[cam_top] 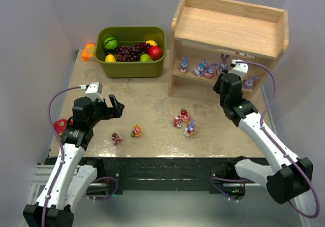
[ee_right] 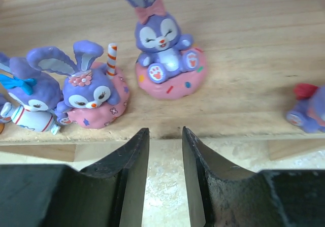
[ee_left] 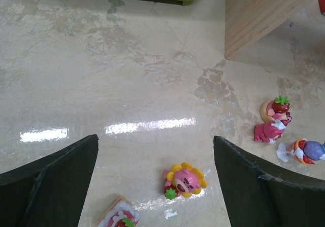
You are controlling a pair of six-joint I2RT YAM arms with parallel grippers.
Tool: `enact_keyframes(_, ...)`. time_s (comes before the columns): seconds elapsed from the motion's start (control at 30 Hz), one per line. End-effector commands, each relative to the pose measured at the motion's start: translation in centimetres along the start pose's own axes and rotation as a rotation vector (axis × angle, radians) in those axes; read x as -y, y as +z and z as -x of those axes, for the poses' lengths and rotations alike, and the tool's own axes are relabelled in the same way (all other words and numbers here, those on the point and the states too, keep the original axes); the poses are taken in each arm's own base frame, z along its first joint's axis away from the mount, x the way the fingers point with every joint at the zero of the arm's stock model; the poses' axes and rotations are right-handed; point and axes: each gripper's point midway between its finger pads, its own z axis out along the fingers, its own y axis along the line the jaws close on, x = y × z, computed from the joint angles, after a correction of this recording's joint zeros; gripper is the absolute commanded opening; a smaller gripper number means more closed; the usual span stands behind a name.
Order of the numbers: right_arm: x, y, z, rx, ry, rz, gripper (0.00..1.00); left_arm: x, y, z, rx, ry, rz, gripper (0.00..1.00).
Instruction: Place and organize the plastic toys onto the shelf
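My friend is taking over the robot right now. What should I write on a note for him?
Left gripper: open, empty, hovering over the table above the flower bear.
Right gripper: slightly open, empty, at the front edge of the shelf, lower tier.
Done: five toys on the lower tier, the donut bunny among them.
Left to do: five toys on the table, flower bear included.

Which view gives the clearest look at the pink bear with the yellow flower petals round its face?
Left wrist: the flower bear sits close in the foreground, face and yellow petals sharp. Top external shows the bear only as a small pink-yellow speck. Right wrist does not show it.
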Motion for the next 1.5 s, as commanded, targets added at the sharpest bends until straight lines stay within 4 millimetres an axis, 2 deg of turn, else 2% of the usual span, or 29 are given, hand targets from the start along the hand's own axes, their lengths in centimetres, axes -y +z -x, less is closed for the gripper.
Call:
enact_keyframes(0.0, 0.7, -1.5, 3.8, 0.091, 0.07, -0.04, 0.4, 0.4, -0.1, 1.0, 0.036, 0.015, -0.013, 1.0)
enact_keyframes(0.13, 0.8, -1.4, 4.4, 0.11, 0.056, -0.051, 0.55, 0.4, -0.1, 1.0, 0.037, 0.015, -0.014, 1.0)
enact_keyframes(0.17, 0.9, -1.3, 4.5, 0.115, 0.055, -0.059, 0.62, 0.4, -0.1, 1.0, 0.036, 0.013, -0.013, 1.0)
enact_keyframes(0.3, 1.0, -1.1, 4.7, 0.121, 0.035, -0.076, 0.7, 0.4, -0.1, 0.9, 0.034, 0.015, -0.013, 1.0)
enact_keyframes(0.4, 0.8, -0.6, 4.8, 0.118, 0.014, -0.078, 0.71, 0.4, -0.1, 0.9, 0.034, 0.015, -0.013, 0.99)
enact_keyframes(0.53, 0.4, 0.1, 5.0, 0.115, 0.004, -0.059, 0.64, 0.3, 0.0, 0.9, 0.032, 0.014, -0.01, 0.99)
enact_keyframes(0.7, 0.8, 0.7, 5.1, 0.11, -0.006, -0.056, 0.63, 0.3, -0.1, 0.9, 0.034, 0.016, -0.008, 1.0)
enact_keyframes(1.07, 1.1, 2.2, 5.5, 0.14, -0.101, 0.014, 0.7, 0.2, -0.1, 0.8, 0.031, 0.012, -0.004, 0.99)
enact_keyframes(1.2, 0.4, 2.4, 5.4, 0.149, -0.123, 0.062, 0.74, 0.2, 0.0, 0.7, 0.028, 0.012, -0.001, 1.0)
enact_keyframes(1.47, 0.1, 3.2, 4.4, 0.145, -0.135, 0.082, 0.72, 0.1, -0.1, 0.8, 0.031, 0.01, 0.001, 1.0)
